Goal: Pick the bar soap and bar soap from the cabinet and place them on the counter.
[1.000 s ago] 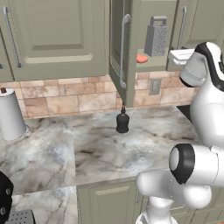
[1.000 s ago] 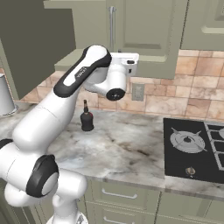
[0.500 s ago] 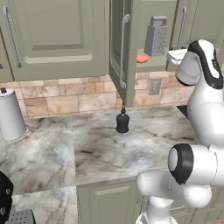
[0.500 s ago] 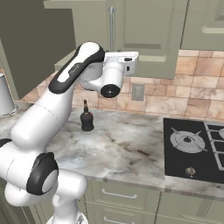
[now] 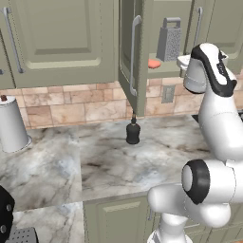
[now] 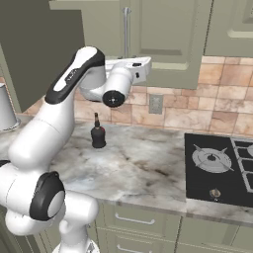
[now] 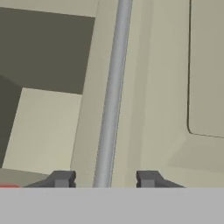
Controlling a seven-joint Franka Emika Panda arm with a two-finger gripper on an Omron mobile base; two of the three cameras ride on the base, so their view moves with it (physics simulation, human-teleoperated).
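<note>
**Soap bar waits on the cabinet shelf, arm at the right door's handle**

Counter (image 5: 109, 166) lies broad below. Cabinet (image 5: 61, 42): left door swung out edge-on, right door shut. Gripper (image 7: 104, 179) straddles the steel handle (image 7: 113, 96), fingers apart, not clamped. Salmon bar soap (image 5: 154, 63) sits at nine o'clock of the grater (image 5: 169, 39). Risk, I judge: fingers slipping off the handle; the narrow opening leaves little room.

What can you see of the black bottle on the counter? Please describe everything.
The black bottle is small, squat and rounded, with a thin neck and a narrow dark cap. It looks glossy. It stands upright on the marble counter, close to the tiled back wall, below the open cabinet door. Nothing else touches it.
</note>
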